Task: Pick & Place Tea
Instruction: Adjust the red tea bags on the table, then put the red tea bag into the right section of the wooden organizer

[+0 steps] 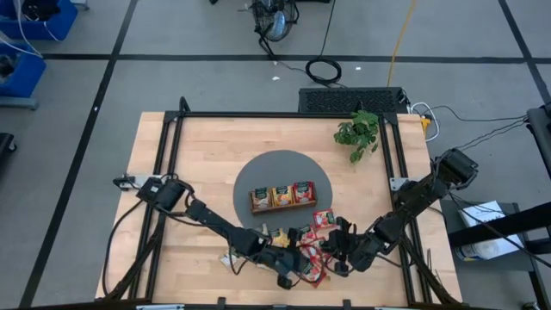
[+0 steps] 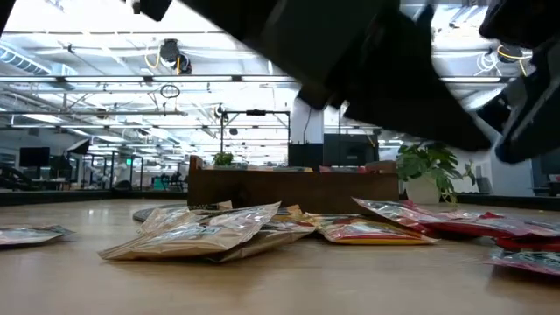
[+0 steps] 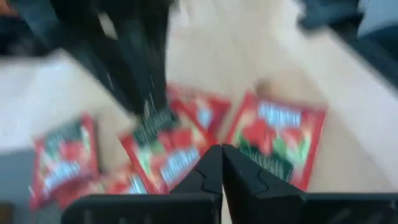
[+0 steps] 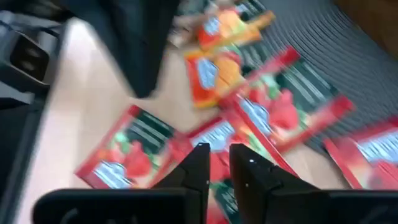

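Observation:
The tea sachets (image 1: 301, 245) lie scattered flat on the wood near the table's near edge, red, orange and tan-and-green; the low view shows them as a loose heap (image 2: 206, 232). More sachets stand in the brown wooden tray (image 1: 280, 196) on the grey round mat. My left gripper (image 1: 291, 272) hovers over the red sachets (image 3: 273, 134), fingers shut and empty (image 3: 219, 155). My right gripper (image 1: 338, 257) hangs just to its right over other red sachets (image 4: 127, 152), its fingers open by a narrow gap (image 4: 219, 155).
A potted plant (image 1: 357, 131) stands at the far right of the table. The grey mat (image 1: 258, 168) sits mid-table with the tray on it. Black frame rails (image 1: 168, 155) run along the table's sides. The two grippers are close together above the pile.

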Controlling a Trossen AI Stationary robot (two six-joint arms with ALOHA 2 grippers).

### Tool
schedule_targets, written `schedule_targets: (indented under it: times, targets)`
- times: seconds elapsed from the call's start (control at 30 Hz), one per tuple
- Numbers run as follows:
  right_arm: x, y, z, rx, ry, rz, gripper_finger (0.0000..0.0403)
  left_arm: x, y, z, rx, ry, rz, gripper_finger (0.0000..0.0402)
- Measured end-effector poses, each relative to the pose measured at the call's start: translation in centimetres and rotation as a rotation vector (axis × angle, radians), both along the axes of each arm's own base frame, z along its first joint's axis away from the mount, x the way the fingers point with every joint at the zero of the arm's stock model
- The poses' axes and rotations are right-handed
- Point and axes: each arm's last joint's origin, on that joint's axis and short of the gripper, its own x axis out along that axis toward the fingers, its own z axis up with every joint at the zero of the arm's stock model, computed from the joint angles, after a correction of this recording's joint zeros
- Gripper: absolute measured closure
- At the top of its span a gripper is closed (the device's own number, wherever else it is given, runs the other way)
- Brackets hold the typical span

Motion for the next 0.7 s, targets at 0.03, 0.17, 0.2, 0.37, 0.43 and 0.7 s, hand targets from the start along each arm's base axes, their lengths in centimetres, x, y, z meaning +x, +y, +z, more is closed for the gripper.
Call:
schedule_targets:
  times: [0.03, 0.17, 0.2, 0.37, 0.43, 0.7]
  targets:
    - [-0.1, -0.1, -0.1, -0.003, 0.018, -0.011, 0.0343, 0.2, 0.1, 0.2, -0.005, -0.024, 0.000, 0.0381]
    - [-0.8, -0.4, -0.7, -0.005, 0.082, -0.067, 0.0329, 0.7, 1.2, -0.2, -0.012, 0.002, 0.003, 0.0381]
    - [-0.9, -0.3, -0.7, -0.001, 0.085, -0.072, 0.0328, 0.8, 1.5, -0.4, -0.029, 0.017, 0.007, 0.0385]
    - [-1.0, -0.2, -0.7, 0.028, 0.091, -0.092, 0.0329, 1.2, 2.5, -1.8, -0.047, 0.053, 0.034, 0.0394]
    - [-0.9, -0.3, -0.7, 0.029, 0.092, -0.096, 0.0328, 1.4, 2.9, -2.2, -0.067, 0.066, 0.029, 0.0388]
    - [-1.6, -1.3, 0.0, 0.041, 0.155, -0.146, 0.0333, 1.9, 3.7, -3.6, -0.095, 0.087, 0.047, 0.0397]
